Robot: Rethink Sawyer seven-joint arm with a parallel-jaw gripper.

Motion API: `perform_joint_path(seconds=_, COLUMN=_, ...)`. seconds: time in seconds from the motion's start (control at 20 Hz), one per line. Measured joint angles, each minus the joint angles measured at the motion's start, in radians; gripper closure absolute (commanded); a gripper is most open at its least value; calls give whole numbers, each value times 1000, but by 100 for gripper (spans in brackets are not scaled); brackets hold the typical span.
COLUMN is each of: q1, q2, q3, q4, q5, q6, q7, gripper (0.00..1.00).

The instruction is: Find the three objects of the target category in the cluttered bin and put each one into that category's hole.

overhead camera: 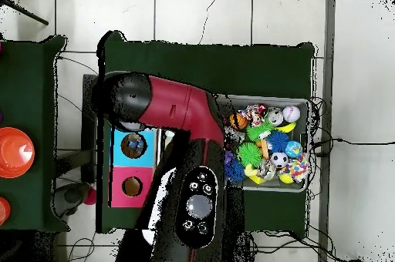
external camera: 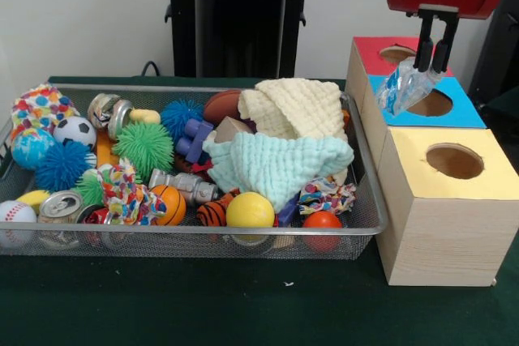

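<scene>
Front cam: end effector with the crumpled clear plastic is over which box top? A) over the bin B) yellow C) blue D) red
C: the end effector holds the clear plastic piece hanging over the blue box top, by its hole.

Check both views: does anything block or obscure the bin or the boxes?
Front view: bin unobstructed; gripper holds a crinkled clear plastic item above the blue box, partly covering its hole. Overhead view: the arm hides the bin's left part and the yellow box.

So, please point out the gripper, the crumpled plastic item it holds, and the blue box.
gripper (external camera: pixel 431 66): front view, between the fingertips.
crumpled plastic item (external camera: pixel 403 89): front view, its middle.
blue box (external camera: pixel 464 113): front view, bare top surface.
</scene>
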Motion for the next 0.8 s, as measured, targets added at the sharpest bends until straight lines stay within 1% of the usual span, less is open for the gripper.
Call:
perform_joint_path(seconds=0.3, q1=11, q2=0, q3=-8, q4=0, q5=7, q6=0, q7=0, gripper=100)
perform_joint_path(seconds=0.8, q1=12, q2=-3, q3=-9, q4=4, q5=53, q6=0, q7=18, gripper=100)
